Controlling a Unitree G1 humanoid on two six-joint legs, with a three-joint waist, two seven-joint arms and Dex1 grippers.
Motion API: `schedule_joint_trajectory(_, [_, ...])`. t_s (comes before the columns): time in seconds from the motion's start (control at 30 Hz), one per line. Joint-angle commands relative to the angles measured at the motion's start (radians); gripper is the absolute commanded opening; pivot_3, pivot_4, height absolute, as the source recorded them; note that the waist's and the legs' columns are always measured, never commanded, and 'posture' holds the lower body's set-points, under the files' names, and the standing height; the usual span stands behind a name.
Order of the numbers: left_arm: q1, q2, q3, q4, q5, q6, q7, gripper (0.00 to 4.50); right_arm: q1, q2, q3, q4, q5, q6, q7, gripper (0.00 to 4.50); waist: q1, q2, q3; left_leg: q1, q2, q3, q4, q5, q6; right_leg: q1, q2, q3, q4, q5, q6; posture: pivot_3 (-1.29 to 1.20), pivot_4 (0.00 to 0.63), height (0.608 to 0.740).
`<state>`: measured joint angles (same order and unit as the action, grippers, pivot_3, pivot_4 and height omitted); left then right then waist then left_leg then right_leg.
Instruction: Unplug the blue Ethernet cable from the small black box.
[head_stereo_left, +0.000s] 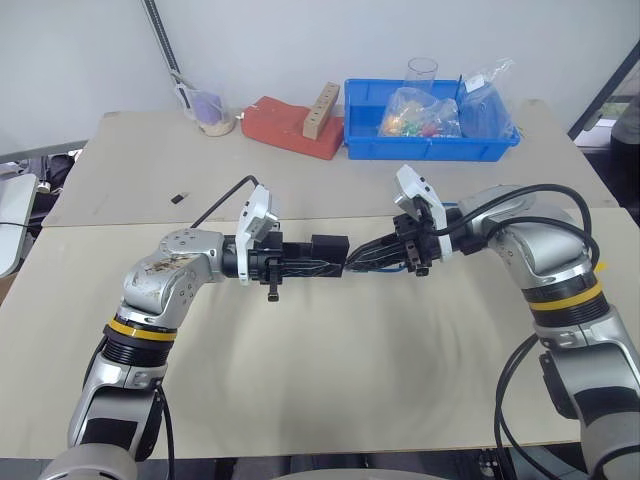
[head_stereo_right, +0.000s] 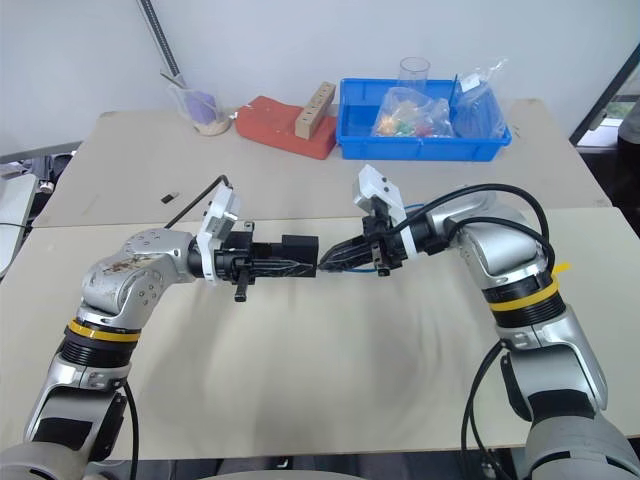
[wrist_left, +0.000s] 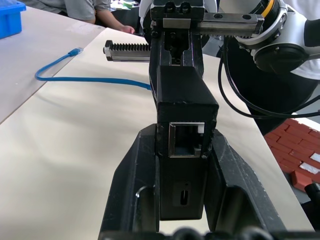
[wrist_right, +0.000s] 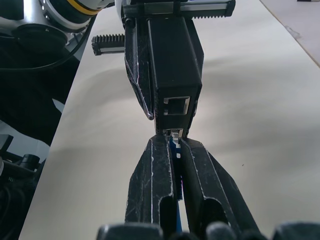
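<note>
You see the small black box (head_stereo_left: 329, 247), matte and squarish with an open port on its face, held above the table (head_stereo_left: 330, 400) in the clamped left gripper (head_stereo_left: 318, 262). The right gripper (wrist_right: 176, 150) pinches the blue Ethernet cable (wrist_right: 173, 147) at the box's port; its slack trails across the table.

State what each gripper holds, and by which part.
Left gripper: small matte black box, by its sides. Right gripper: thin blue Ethernet cable, at its plug end.

No legible txt, labels or nos. anywhere.
</note>
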<state>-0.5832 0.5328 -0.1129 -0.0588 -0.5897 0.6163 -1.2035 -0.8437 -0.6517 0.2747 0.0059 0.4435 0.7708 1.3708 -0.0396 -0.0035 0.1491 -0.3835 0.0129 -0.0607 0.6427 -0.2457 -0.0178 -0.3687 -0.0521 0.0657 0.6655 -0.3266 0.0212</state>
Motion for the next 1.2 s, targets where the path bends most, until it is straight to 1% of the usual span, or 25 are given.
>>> schedule_joint_trajectory(0.03, [-0.030, -0.002, 0.014, -0.023, -0.010, -0.015, -0.009, 0.60, -0.006, -0.005, 0.000, -0.021, 0.001, -0.009, 0.007, 1.21, 0.000, 0.000, 0.000, 0.000, 0.000, 0.000, 0.000, 0.000, 0.000, 0.000, 0.000, 0.000, 0.000, 0.000, 0.000, 0.00, 0.150, 0.740])
schedule_joint_trajectory(0.07, [-0.030, -0.002, 0.013, -0.023, -0.010, -0.015, -0.010, 0.60, -0.005, -0.005, -0.001, -0.023, 0.001, -0.008, 0.006, 1.54, 0.000, 0.000, 0.000, 0.000, 0.000, 0.000, 0.000, 0.000, 0.000, 0.000, 0.000, 0.000, 0.000, 0.000, 0.000, 0.00, 0.150, 0.740])
schedule_joint_trajectory(0.5, [-0.032, 0.000, 0.006, -0.029, -0.008, -0.013, -0.020, 0.60, -0.011, 0.008, 0.006, 0.001, -0.009, -0.020, -0.006, 1.54, 0.000, 0.000, 0.000, 0.000, 0.000, 0.000, 0.000, 0.000, 0.000, 0.000, 0.000, 0.000, 0.000, 0.000, 0.000, 0.00, 0.150, 0.740])
schedule_joint_trajectory(0.63, [-0.031, 0.000, 0.005, -0.030, -0.008, -0.012, -0.022, 0.60, -0.019, 0.010, 0.005, 0.014, -0.008, -0.020, -0.001, 0.50, 0.000, 0.000, 0.000, 0.000, 0.000, 0.000, 0.000, 0.000, 0.000, 0.000, 0.000, 0.000, 0.000, 0.000, 0.000, 0.00, 0.150, 0.740])
schedule_joint_trajectory(0.67, [-0.031, 0.000, 0.004, -0.030, -0.008, -0.012, -0.023, 0.60, -0.020, 0.011, 0.005, 0.017, -0.008, -0.020, 0.000, 0.08, 0.000, 0.000, 0.000, 0.000, 0.000, 0.000, 0.000, 0.000, 0.000, 0.000, 0.000, 0.000, 0.000, 0.000, 0.000, 0.00, 0.150, 0.740])
schedule_joint_trajectory(0.9, [-0.027, -0.003, -0.001, -0.038, -0.010, -0.012, -0.027, 0.60, -0.022, 0.000, 0.009, 0.030, -0.022, -0.045, 0.021, 0.03, 0.000, 0.000, 0.000, 0.000, 0.000, 0.000, 0.000, 0.000, 0.000, 0.000, 0.000, 0.000, 0.000, 0.000, 0.000, 0.00, 0.150, 0.740])
schedule_joint_trajectory(0.97, [-0.026, -0.003, -0.002, -0.039, -0.008, -0.016, -0.026, 0.60, -0.013, -0.019, 0.017, 0.035, -0.045, -0.081, 0.037, 0.03, 0.000, 0.000, 0.000, 0.000, 0.000, 0.000, 0.000, 0.000, 0.000, 0.000, 0.000, 0.000, 0.000, 0.000, 0.000, 0.00, 0.150, 0.740])
schedule_joint_trajectory(1.0, [-0.026, -0.002, -0.001, -0.039, -0.006, -0.019, -0.025, 0.60, -0.001, -0.041, 0.024, 0.036, -0.066, -0.109, 0.051, 0.03, 0.001, 0.000, 0.000, 0.000, 0.000, 0.000, 0.000, 0.000, 0.000, 0.000, 0.000, 0.000, 0.000, 0.000, 0.000, 0.00, 0.150, 0.740])
schedule_joint_trajectory(1.07, [-0.019, 0.011, 0.014, -0.046, -0.007, -0.022, -0.022, 0.60, 0.058, -0.130, 0.023, 0.064, -0.105, -0.181, 0.105, 0.03, 0.006, 0.000, 0.000, 0.000, 0.000, 0.000, 0.000, 0.000, 0.000, 0.000, 0.000, 0.000, 0.000, 0.000, 0.000, 0.00, 0.150, 0.740])
schedule_joint_trajectory(1.1, [-0.009, 0.020, 0.023, -0.055, -0.008, -0.023, -0.020, 0.60, 0.091, -0.175, 0.015, 0.090, -0.124, -0.216, 0.122, 0.03, 0.018, 0.000, 0.000, 0.000, 0.000, 0.000, 0.000, 0.000, 0.000, 0.000, 0.000, 0.000, 0.000, 0.000, 0.000, 0.00, 0.150, 0.740])
schedule_joint_trajectory(1.2, [0.018, 0.033, 0.041, -0.080, -0.018, -0.017, -0.007, 0.60, 0.149, -0.233, -0.007, 0.140, -0.150, -0.283, 0.125, 0.03, 0.024, 0.000, 0.000, 0.000, -0.001, 0.001, 0.001, 0.000, 0.000, 0.001, -0.001, -0.001, -0.001, 0.000, 0.000, 0.00, 0.150, 0.740])
